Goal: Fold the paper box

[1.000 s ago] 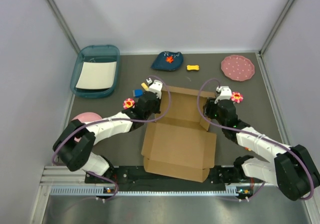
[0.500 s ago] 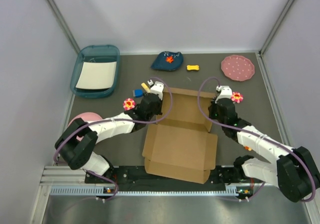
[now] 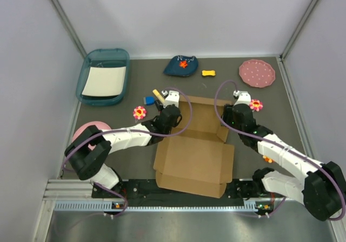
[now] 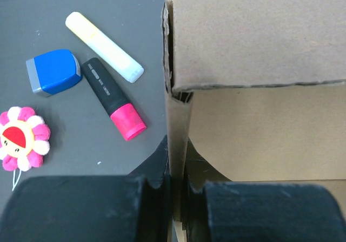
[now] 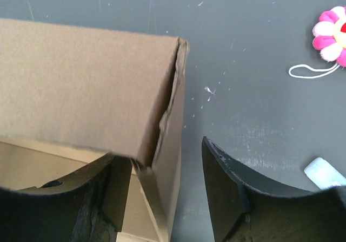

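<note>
The brown cardboard paper box [image 3: 194,155] lies mid-table, its far half with raised walls, its near lid panel flat. My left gripper [image 3: 174,112] is shut on the box's upright left side wall [image 4: 177,128], which stands pinched between the fingertips [image 4: 159,158]. The far wall [image 4: 254,41] stands up beyond it. My right gripper [image 3: 227,118] is open and straddles the box's right side wall [image 5: 170,144], one finger [image 5: 92,193] inside the box, the other [image 5: 227,182] outside with a gap to the wall.
A teal tray [image 3: 85,79] with a white sheet sits back left. A blue block [image 4: 53,70], pale yellow marker [image 4: 102,46], black-and-pink marker [image 4: 113,105] and plush flower [image 4: 22,139] lie left of the box. Another flower [image 5: 332,36], pink plate [image 3: 257,73], dark pouch [image 3: 181,65], yellow bone [image 3: 208,73].
My left gripper has moved slightly right, still shut on the box's left side wall. My right gripper shifted slightly left at the right wall. The box shifted slightly.
</note>
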Motion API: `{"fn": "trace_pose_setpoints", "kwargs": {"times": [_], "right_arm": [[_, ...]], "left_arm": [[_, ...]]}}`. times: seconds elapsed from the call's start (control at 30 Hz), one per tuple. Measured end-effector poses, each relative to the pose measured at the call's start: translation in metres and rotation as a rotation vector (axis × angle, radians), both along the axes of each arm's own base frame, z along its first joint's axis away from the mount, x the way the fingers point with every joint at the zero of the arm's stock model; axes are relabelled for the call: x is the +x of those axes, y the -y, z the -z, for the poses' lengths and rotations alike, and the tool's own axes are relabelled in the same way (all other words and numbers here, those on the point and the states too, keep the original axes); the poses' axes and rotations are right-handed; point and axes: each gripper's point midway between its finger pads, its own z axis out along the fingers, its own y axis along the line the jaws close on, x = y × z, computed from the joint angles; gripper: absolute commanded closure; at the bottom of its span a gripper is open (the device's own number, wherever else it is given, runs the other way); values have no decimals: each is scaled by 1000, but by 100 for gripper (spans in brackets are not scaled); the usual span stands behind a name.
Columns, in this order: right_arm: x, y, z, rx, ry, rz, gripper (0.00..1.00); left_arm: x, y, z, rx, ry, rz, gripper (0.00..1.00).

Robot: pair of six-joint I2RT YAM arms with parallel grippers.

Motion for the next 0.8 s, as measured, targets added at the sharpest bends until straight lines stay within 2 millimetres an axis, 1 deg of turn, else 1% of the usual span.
{"fn": "trace_pose_setpoints", "kwargs": {"times": [0.07,0.1,0.13,0.23,0.33,0.4,0.43,0.53,0.6,0.63,0.73,0.8], "right_arm": [[-1,-2,0,2,-4,-6,51],[-2,-3,1,1,-8,-11,56],[-3,-3,2,0,-12,-14,67],[-6,-6,4,3,-23,-26,86],[-7,-5,6,-1,-28,-22,94],[-6,-3,7,-14,-27,-15,96],[-5,-2,8,-20,-26,-9,100],[-2,-1,10,-26,-23,3,100],[0,-2,10,-27,-20,9,88],[1,-2,11,-25,-19,11,78],[-1,-6,14,-11,-33,4,71],[-7,-10,24,-12,-70,-14,70]], "left_arm": [[1,-2,2,2,-3,-18,100],[1,-3,3,3,-6,-26,100],[1,-4,3,3,-7,-34,100],[0,-5,3,5,-10,-48,100],[0,-7,2,6,-15,-64,100],[1,-7,1,4,-12,-66,100],[1,-7,0,3,-11,-67,100],[1,-7,1,4,-13,-69,100],[0,-7,2,5,-16,-69,100],[-1,-7,2,8,-17,-68,100],[-1,-7,3,9,-19,-70,100],[-2,-7,2,8,-19,-70,100]]}}
